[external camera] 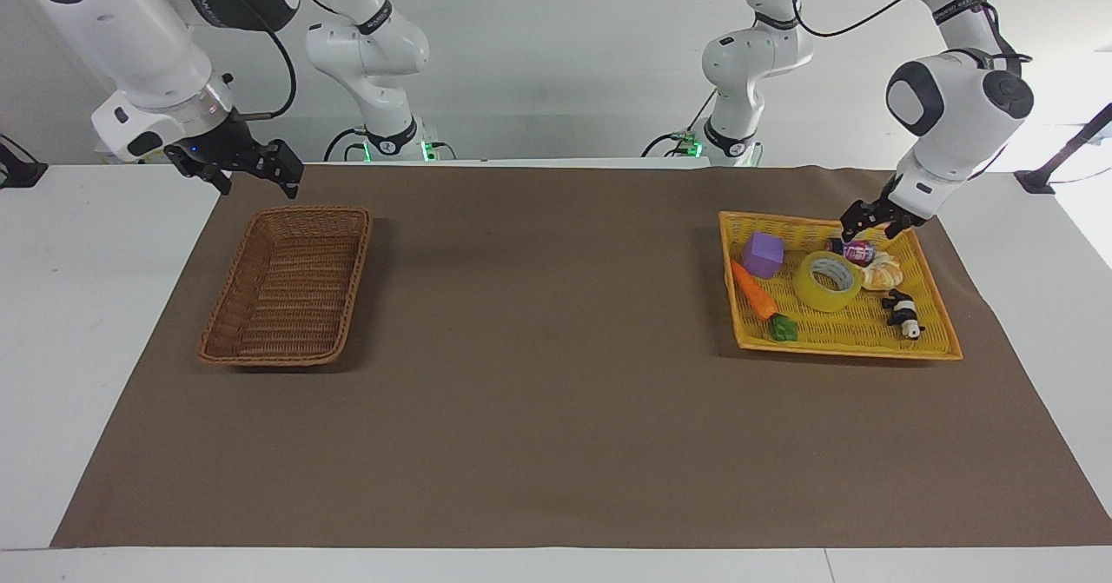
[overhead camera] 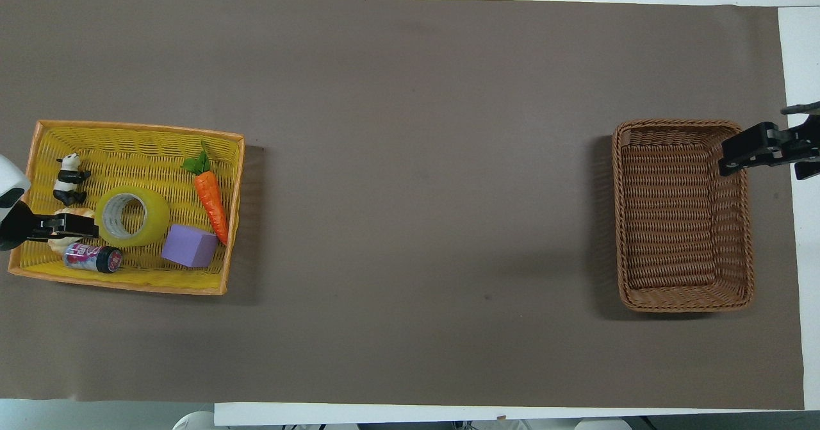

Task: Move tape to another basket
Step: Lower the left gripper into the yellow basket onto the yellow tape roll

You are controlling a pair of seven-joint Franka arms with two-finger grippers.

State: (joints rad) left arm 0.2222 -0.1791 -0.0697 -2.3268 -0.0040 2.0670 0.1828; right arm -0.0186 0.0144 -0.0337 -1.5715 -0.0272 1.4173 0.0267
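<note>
The tape (external camera: 827,281) (overhead camera: 132,216), a yellow roll with a pale core, lies flat in the middle of the yellow tray (external camera: 847,348) (overhead camera: 128,129) at the left arm's end of the table. My left gripper (external camera: 870,221) (overhead camera: 70,225) hangs open over the tray's outer end, above the bread piece (external camera: 856,251), beside the tape and holding nothing. The brown wicker basket (external camera: 287,286) (overhead camera: 682,215) stands at the right arm's end with nothing in it. My right gripper (external camera: 254,176) (overhead camera: 762,154) waits open above that basket's corner farthest from the robots.
In the yellow tray with the tape lie a purple cube (external camera: 762,255), a carrot (external camera: 754,292), a bread piece (external camera: 882,272) and a panda figure (external camera: 903,314). A brown mat (external camera: 539,374) covers the table between the two containers.
</note>
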